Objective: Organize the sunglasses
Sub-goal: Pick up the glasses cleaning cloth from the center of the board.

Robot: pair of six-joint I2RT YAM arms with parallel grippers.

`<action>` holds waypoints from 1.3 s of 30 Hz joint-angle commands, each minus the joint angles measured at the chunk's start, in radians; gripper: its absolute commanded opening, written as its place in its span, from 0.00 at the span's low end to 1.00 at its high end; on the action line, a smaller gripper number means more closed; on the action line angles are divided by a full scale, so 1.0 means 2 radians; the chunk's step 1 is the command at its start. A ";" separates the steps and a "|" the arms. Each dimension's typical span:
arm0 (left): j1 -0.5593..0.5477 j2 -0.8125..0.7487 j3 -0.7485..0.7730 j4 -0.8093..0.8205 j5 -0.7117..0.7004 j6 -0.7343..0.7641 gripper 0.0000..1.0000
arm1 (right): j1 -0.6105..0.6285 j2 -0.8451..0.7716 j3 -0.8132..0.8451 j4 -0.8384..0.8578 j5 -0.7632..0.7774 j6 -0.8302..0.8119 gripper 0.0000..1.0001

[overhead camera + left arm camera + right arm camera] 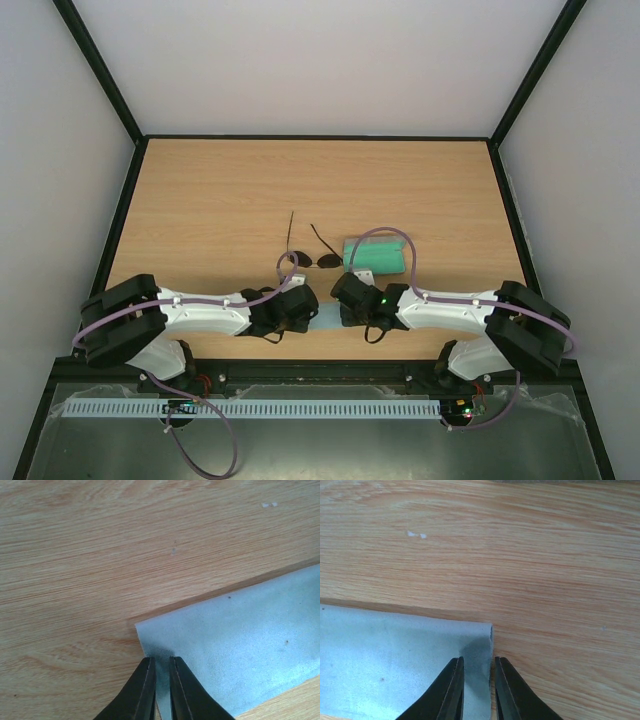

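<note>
The sunglasses (314, 261), two round dark lenses with thin temple arms pointing away from me, lie mid-table in the top view only. Nearer the front edge lies a folded light blue cloth (328, 317), with both grippers meeting over it. My left gripper (162, 659) is over the cloth's (240, 640) left corner, jaws a narrow slit apart, with cloth showing between them. My right gripper (479, 659) straddles the cloth's (385, 650) right edge, jaws slightly wider apart. The cloth lies flat under both. In the top view the left gripper (312, 312) and right gripper (340, 310) nearly touch.
A mint-green oblong case (378, 254) lies just right of the sunglasses, behind the right wrist. Dark frame rails (120, 230) border the wooden table (220, 200) on the left, right and back. A white slotted rail (300, 409) runs below the arm bases.
</note>
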 commanded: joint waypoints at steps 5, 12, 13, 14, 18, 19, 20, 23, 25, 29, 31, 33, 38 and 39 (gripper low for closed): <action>-0.001 0.004 -0.014 -0.004 0.004 -0.005 0.12 | -0.001 0.008 -0.010 -0.026 0.000 0.009 0.19; -0.001 0.008 -0.014 0.000 0.006 -0.003 0.12 | 0.001 0.018 -0.013 -0.015 -0.007 0.012 0.08; -0.001 0.009 -0.014 0.001 0.007 -0.003 0.12 | 0.000 0.019 -0.014 -0.014 -0.006 0.012 0.06; -0.001 0.010 -0.014 0.002 0.007 -0.003 0.11 | 0.001 0.018 -0.013 -0.014 -0.007 0.013 0.05; -0.001 0.010 -0.018 0.013 0.008 -0.004 0.03 | 0.000 0.020 -0.012 -0.012 -0.005 0.012 0.01; 0.000 0.007 -0.020 0.016 0.008 -0.005 0.02 | 0.001 0.021 -0.013 -0.010 -0.005 0.011 0.01; 0.000 0.005 -0.020 0.018 0.007 -0.005 0.02 | 0.000 0.021 -0.012 -0.009 -0.006 0.011 0.01; 0.002 -0.004 -0.017 0.021 0.005 -0.003 0.02 | 0.001 0.018 -0.005 -0.014 -0.001 0.009 0.01; 0.004 -0.011 -0.012 0.022 0.005 0.001 0.02 | 0.001 0.012 0.000 -0.019 0.006 0.008 0.01; 0.014 -0.022 -0.009 0.023 0.011 0.008 0.02 | -0.001 0.004 0.014 -0.033 0.020 0.003 0.01; 0.019 -0.026 -0.008 0.023 0.012 0.012 0.02 | -0.002 0.003 0.020 -0.038 0.022 0.000 0.01; 0.021 -0.029 -0.006 0.022 0.013 0.013 0.02 | -0.002 0.002 0.022 -0.039 0.023 -0.001 0.01; 0.025 -0.026 0.007 0.015 0.013 0.021 0.02 | -0.005 -0.007 0.028 -0.047 0.030 -0.003 0.01; 0.026 -0.025 0.010 0.015 0.013 0.022 0.02 | -0.006 -0.010 0.029 -0.050 0.031 -0.004 0.01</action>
